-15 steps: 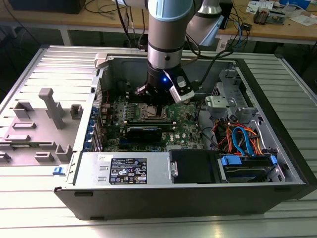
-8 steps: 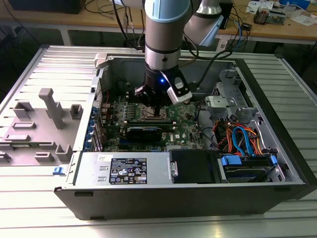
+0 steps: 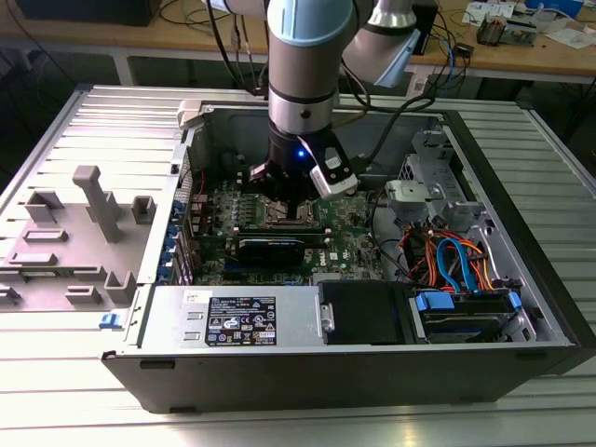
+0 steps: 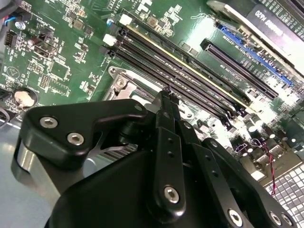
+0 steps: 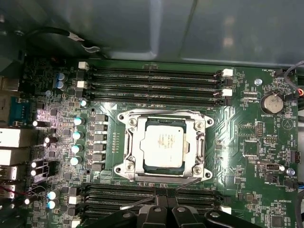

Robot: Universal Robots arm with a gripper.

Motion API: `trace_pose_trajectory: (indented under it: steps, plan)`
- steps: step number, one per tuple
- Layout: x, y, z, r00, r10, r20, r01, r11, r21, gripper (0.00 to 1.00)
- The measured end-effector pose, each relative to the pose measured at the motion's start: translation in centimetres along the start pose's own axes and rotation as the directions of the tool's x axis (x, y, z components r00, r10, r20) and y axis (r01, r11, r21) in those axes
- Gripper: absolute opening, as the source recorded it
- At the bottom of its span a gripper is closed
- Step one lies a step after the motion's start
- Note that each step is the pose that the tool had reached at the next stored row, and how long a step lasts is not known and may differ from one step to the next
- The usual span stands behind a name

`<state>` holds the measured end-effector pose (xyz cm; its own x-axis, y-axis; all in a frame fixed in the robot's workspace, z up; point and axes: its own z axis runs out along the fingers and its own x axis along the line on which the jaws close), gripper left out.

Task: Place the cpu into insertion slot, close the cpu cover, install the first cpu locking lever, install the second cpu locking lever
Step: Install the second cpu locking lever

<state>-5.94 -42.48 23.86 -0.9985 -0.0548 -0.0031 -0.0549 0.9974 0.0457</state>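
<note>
Cpu (image 5: 163,144) sits in the insertion slot (image 5: 202,145) on the green motherboard (image 5: 247,142), with the cpu cover (image 5: 137,147) lying flat around it. Gripper (image 4: 166,92) has its 2 fingers pressed together, holding nothing, tips beside the slot. Arm (image 3: 303,102) stands vertical above the computer case (image 3: 484,317).

We see a big grey metal table (image 3: 74,391) with long ridges running across its top. An open computer case (image 3: 372,358) lies flat on it. Beside the case, toward the exterior view's left, a grey plastic tray (image 3: 65,242) with upright blocks lies on the table too.
</note>
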Motion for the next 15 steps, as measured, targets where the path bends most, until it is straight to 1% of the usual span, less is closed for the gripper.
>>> trace_pose_trajectory:
  steps: [7, 8, 11, 15]
  plan:
    - [0.08, -0.02, 0.39, 1.0, 0.0, -0.0002, 0.0, 1.0, -0.0014, 0.11]
    - [0.14, -0.02, 0.52, 1.0, 0.0, 0.0, 0.0, 1.0, -0.0025, 0.11]
    - [0.38, -0.02, 0.77, 1.0, 0.0, 0.0003, 0.0, 1.0, -0.0094, 0.11]
    - [1.38, 0.01, 1.4, 1.0, 0.0, 0.0006, 0.0, 0.9999, -0.0158, 0.11]
